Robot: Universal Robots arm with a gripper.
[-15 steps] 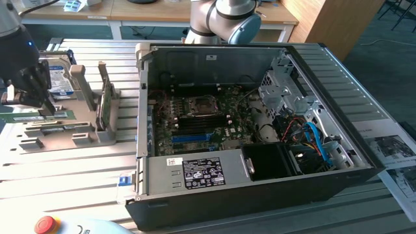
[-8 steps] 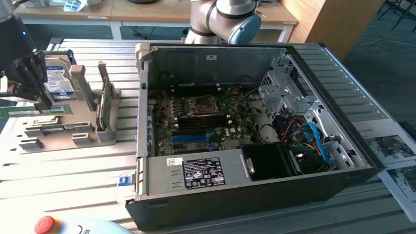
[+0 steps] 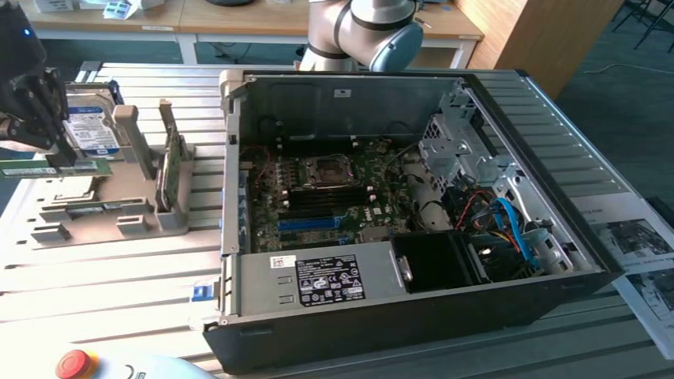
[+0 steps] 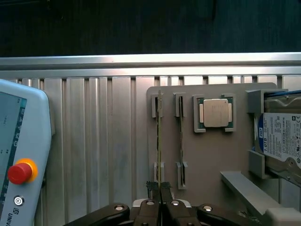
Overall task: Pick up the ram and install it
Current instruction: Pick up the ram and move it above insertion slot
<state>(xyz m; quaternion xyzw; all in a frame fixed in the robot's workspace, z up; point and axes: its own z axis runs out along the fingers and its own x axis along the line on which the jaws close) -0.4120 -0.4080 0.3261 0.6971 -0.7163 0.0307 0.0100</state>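
The ram (image 3: 47,169) is a long green stick and my gripper (image 3: 61,160) is shut on it at the exterior view's far left, over the grey parts holder (image 3: 100,221). In the wrist view the ram (image 4: 159,141) shows edge-on, in line with its pair of slots. The black fingers (image 4: 151,188) pinch it near its middle, the gripper (image 4: 160,190) being closed around it. A second green stick (image 4: 181,136) sits in the neighbouring slots. The open computer case (image 3: 242,166) with its motherboard (image 3: 327,197) lies toward the exterior view's right, well away from the gripper.
The holder also carries a CPU (image 4: 216,113) and a silver hard drive (image 4: 282,136) (image 3: 90,126). A green board (image 3: 169,170) stands upright at the holder's edge. A teach pendant with a red stop button (image 4: 19,172) (image 3: 76,363) lies on the slatted table. Papers (image 3: 632,237) lie beyond the case.
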